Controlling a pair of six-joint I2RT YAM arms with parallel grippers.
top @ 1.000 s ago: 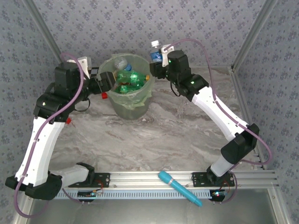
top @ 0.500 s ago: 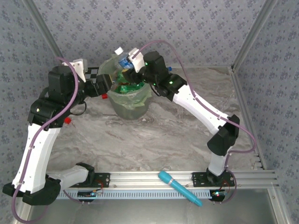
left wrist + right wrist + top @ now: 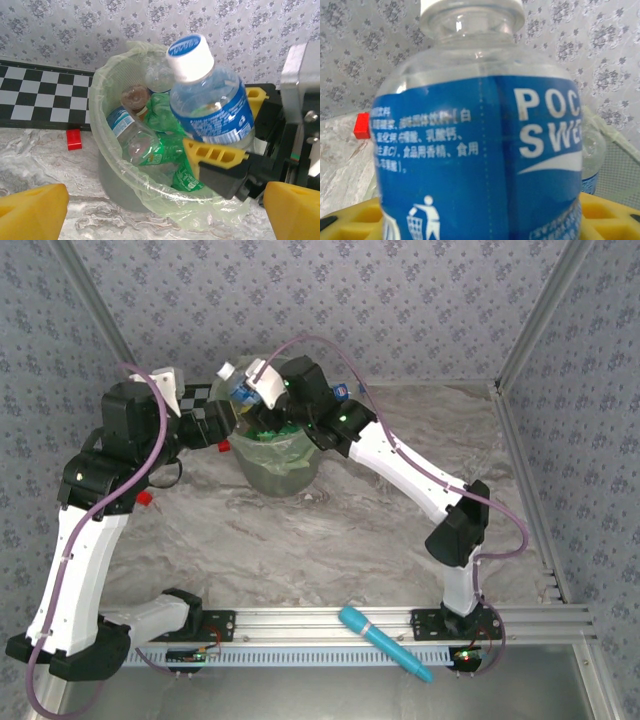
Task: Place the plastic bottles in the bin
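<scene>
right tool (image 3: 222, 120): pinching the blue-labelled bottle (image 3: 212, 102); one yellow finger (image 3: 215, 155) lies under the label and the other sits behind the bottle's far side

blue-labelled bottle: clear, white cap, tilted with the cap up and leaning left in the left wrist view; held in the air over the mouth of the bin (image 3: 114, 184) and above the load inside; the label's white lettering and a small bin pictogram face the right wrist camera

left tool (image 3: 160, 220): jaws spread wide with nothing between them; yellow fingertips (image 3: 31, 210) sit at the two lower corners of the left wrist view; in the top view it is just beside the bin's left side and points at it

bin: pale green and translucent, with a thin liner folded over the rim; standing on the desk (image 3: 350, 530) at the far middle, between the two arms

bottles in the bin (image 3: 162, 145): a heap well up toward the rim – green ones at the front, a clear one with a blue label at the left

red block (image 3: 74, 139): on the desk left of the bin, in front of a checkerboard (image 3: 45, 95)

cyan stick (image 3: 385, 643): lying across the rail at the near edge – well apart from the bin
</scene>
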